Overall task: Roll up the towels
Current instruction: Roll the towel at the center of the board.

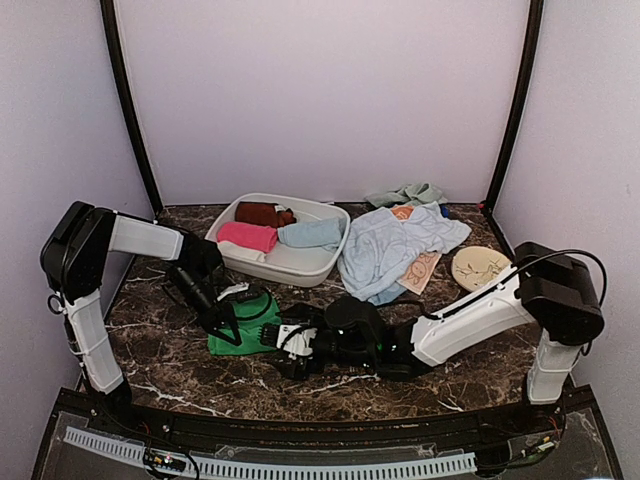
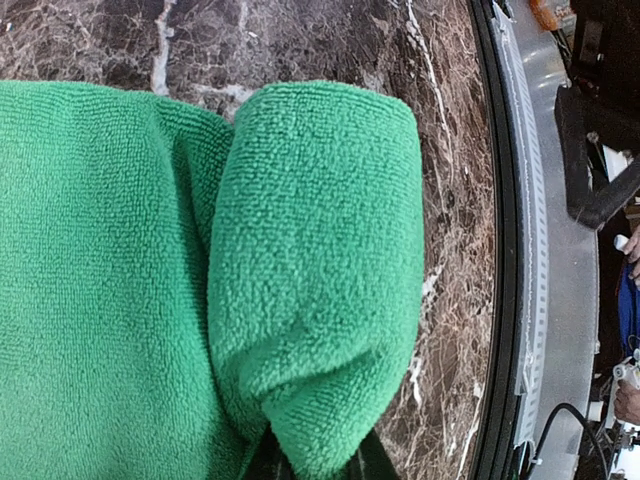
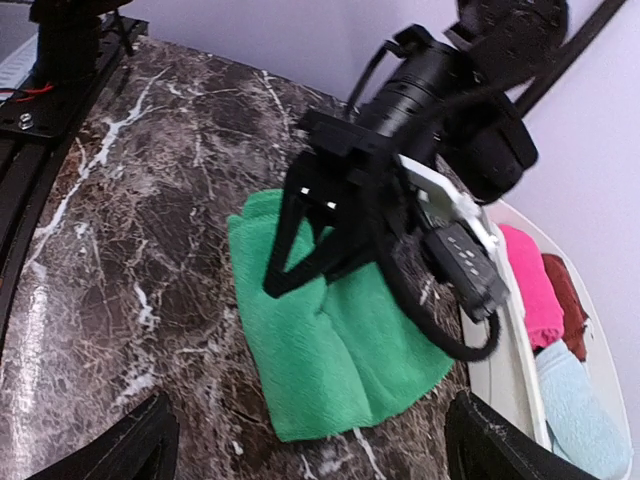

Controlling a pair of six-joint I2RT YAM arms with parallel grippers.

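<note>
The near strip of the counter (image 1: 380,392) lies bare from left to right, wide enough for a pass. At left centre the green towel (image 1: 250,335) is crowded. The left hand (image 1: 222,322) pinches its fold from the far left, and the right hand (image 1: 285,345), fingers spread wide, sits just beside its right edge. The right arm (image 1: 460,320) stretches low across the middle. The white basin (image 1: 300,268) blocks the far side, near the towel. A heap of pale blue cloth (image 1: 390,245) and a tan disc (image 1: 480,267) fill the far right.
</note>
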